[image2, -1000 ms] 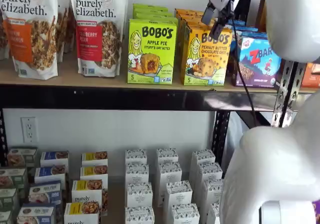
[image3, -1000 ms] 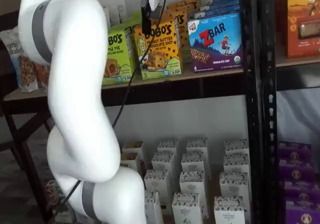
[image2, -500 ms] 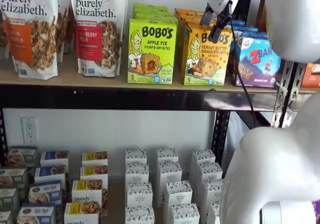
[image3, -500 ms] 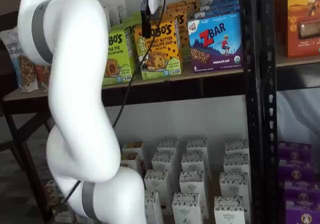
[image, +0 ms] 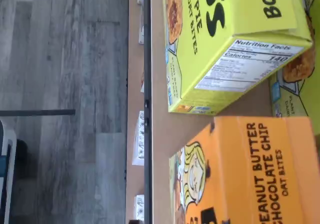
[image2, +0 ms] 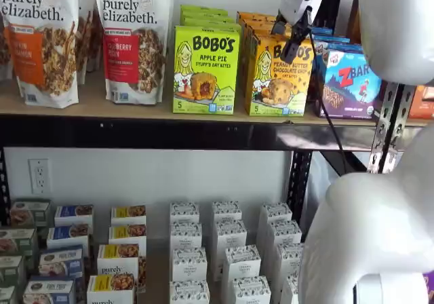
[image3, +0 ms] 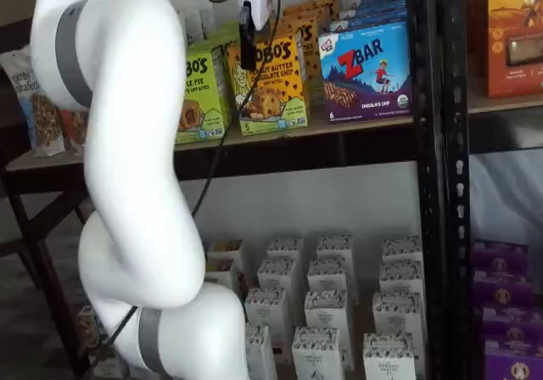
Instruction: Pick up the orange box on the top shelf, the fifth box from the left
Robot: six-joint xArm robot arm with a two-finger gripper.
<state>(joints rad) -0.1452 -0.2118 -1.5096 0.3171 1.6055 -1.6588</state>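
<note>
White wall backs the top shelf [image2: 135, 110], a tan board on a black rail, where the gripper [image2: 289, 39] hangs in front of the upper part of the orange box [image2: 280, 74]; both shelf views show it, though in one it [image3: 247, 41] is side-on. Its two black fingers stand apart, with nothing between them. Over the last second it has sunk slightly and drawn a little toward the box top, jaws as wide as before. I take that as lining up for the grasp, which is not yet made; the box has not moved. The orange box [image3: 270, 86] stands upright at the shelf's front edge, between the green box [image2: 205, 70] and the Zbar box [image2: 350, 82]. Its face reads "Peanut Butter Chocolate Chip", with a cartoon girl and a chip-studded bite. The wrist view shows its orange side [image: 250, 171] close by.
</note>
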